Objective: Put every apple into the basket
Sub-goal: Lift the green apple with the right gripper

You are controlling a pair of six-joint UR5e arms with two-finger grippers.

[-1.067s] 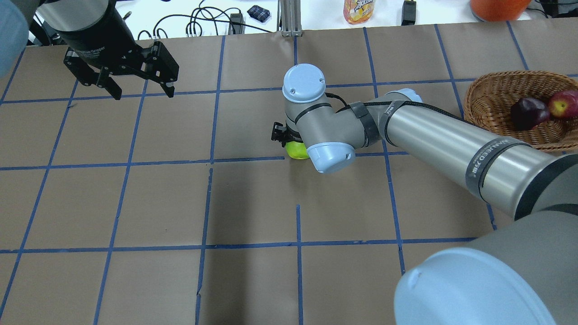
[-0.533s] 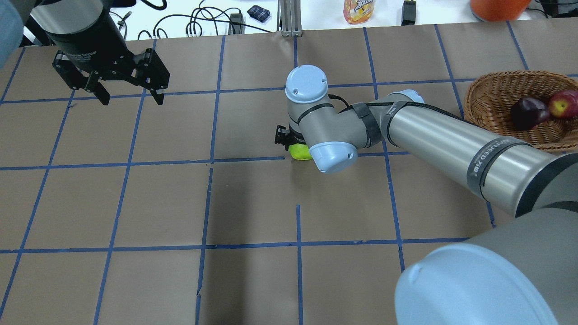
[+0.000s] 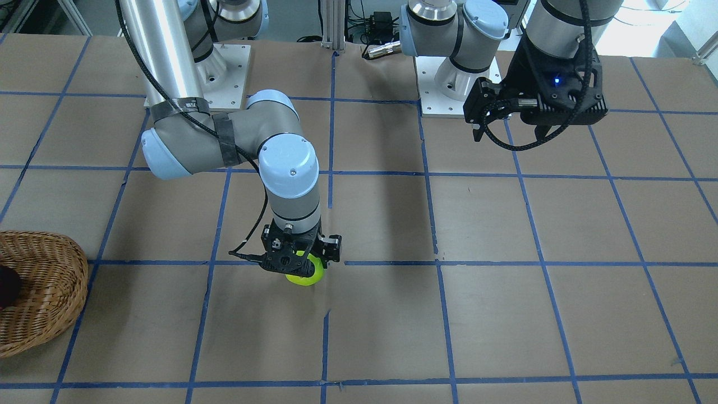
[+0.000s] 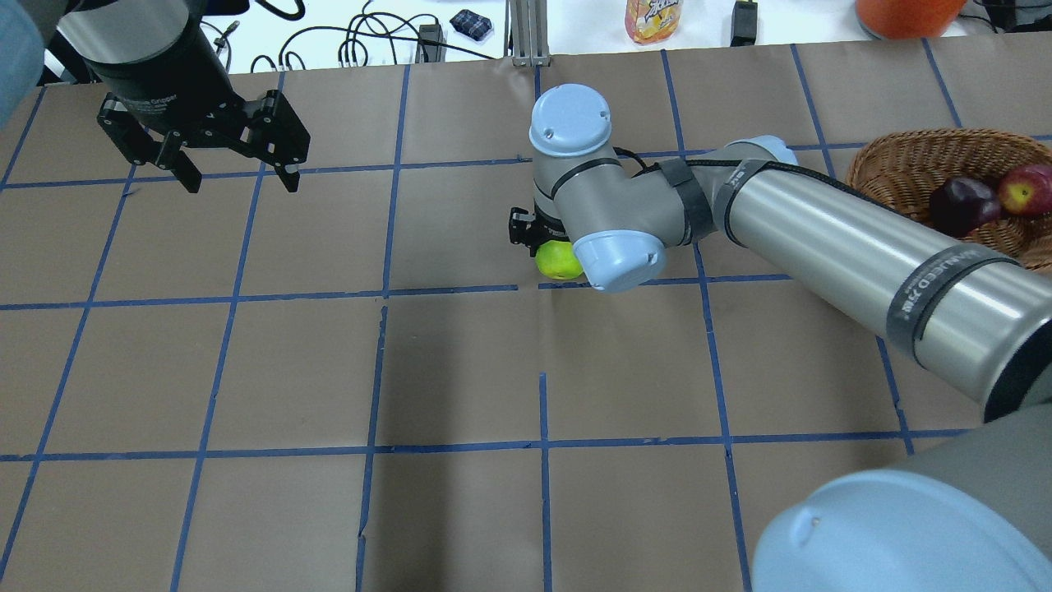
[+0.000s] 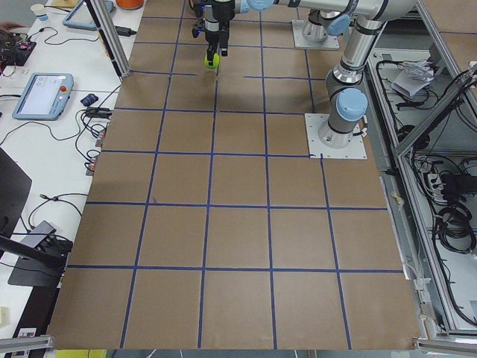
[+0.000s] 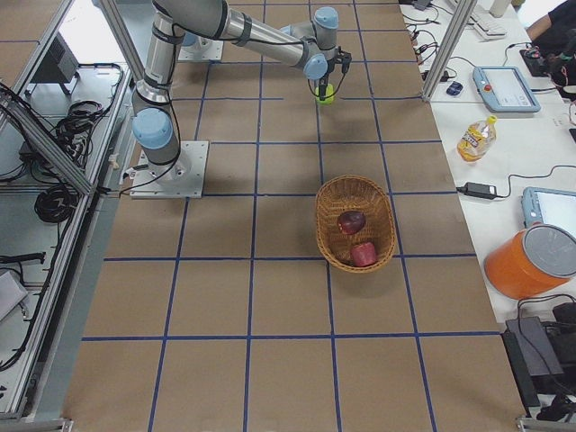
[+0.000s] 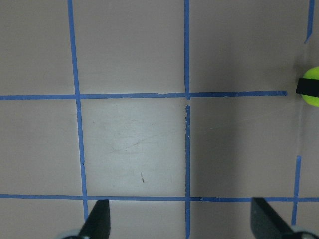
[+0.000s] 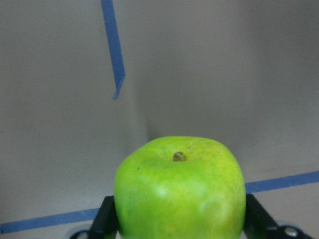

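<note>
Green apple [image 8: 179, 191], clamped in right jaws, left jaws apart: you keep it clear of the table [image 4: 460, 370], carry level, release low inside the basket [image 4: 896, 164].

We see silver arm tubes [image 4: 822, 238], pale blue joint caps [image 4: 571, 122], a looping black cable [image 3: 521, 149], and a black left claw [image 4: 240, 182].

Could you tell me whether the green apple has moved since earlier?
Yes: in the overhead view the green apple has shifted right, toward the basket.
</note>
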